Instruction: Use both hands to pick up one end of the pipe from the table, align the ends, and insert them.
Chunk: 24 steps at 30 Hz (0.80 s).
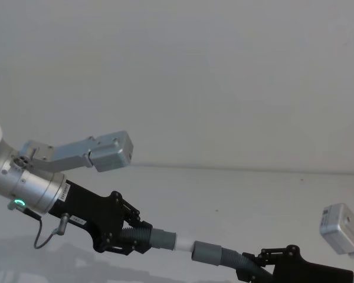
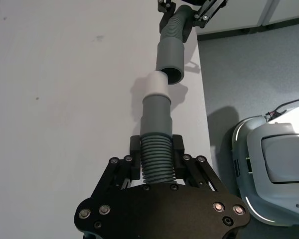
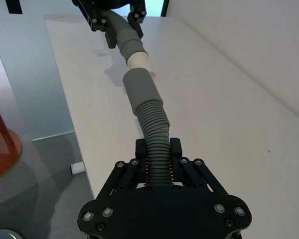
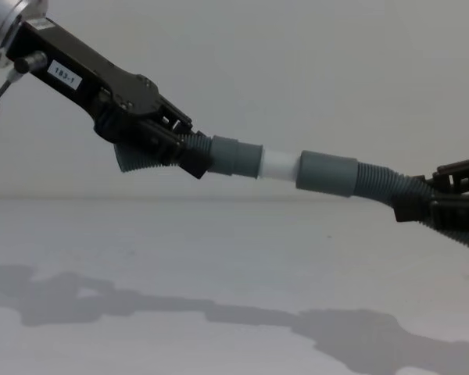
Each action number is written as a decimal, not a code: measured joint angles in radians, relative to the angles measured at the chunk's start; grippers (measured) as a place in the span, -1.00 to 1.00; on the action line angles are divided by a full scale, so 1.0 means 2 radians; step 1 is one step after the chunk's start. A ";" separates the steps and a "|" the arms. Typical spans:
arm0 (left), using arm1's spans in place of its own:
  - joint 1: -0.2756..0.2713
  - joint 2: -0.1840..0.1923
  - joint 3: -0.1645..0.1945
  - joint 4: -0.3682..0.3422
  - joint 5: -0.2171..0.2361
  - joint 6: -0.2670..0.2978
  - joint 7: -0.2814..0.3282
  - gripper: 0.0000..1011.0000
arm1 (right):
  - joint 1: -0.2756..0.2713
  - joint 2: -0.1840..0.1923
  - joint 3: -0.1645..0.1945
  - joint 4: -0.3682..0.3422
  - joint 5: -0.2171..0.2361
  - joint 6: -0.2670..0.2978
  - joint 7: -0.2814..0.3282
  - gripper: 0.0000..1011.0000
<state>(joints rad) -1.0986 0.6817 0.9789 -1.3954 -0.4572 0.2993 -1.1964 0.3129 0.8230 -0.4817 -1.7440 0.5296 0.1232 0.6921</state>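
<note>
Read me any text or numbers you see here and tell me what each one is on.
"183-1": white label on the left gripper body, chest view.
Small white label on the left gripper's body, head view: too small to read.
White sticker at the left wrist's silver housing, head view: too blurred to read.
Nothing on the pipe pieces or table.

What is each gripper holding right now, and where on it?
Left gripper: white-tipped pipe piece, by its corrugated part. Right gripper: socket pipe piece, also by its corrugations.

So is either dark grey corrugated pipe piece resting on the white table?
No: in the chest view both pipe pieces hang above the table, casting shadows.
</note>
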 joint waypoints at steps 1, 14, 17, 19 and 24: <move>0.000 0.000 0.000 -0.001 0.000 0.000 0.000 -0.35 | 0.000 0.000 0.000 0.000 0.000 0.001 -0.001 -0.50; 0.003 0.008 0.003 -0.012 -0.006 0.005 0.009 -0.35 | 0.003 -0.002 0.000 0.005 0.000 0.008 -0.005 -0.50; 0.003 0.010 0.004 -0.015 -0.007 0.007 0.011 -0.35 | 0.004 -0.003 0.000 0.006 0.000 0.009 -0.006 -0.50; 0.003 0.011 0.004 -0.016 -0.007 0.007 0.012 -0.35 | 0.005 -0.003 0.000 0.007 0.000 0.010 -0.006 -0.50; 0.003 0.015 0.006 -0.018 -0.007 0.010 0.016 -0.35 | 0.006 -0.003 0.000 0.009 0.000 0.011 -0.006 -0.50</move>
<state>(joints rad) -1.0921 0.7108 0.9906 -1.4313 -0.4716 0.3187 -1.1647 0.3243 0.8179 -0.4826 -1.7269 0.5297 0.1443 0.6807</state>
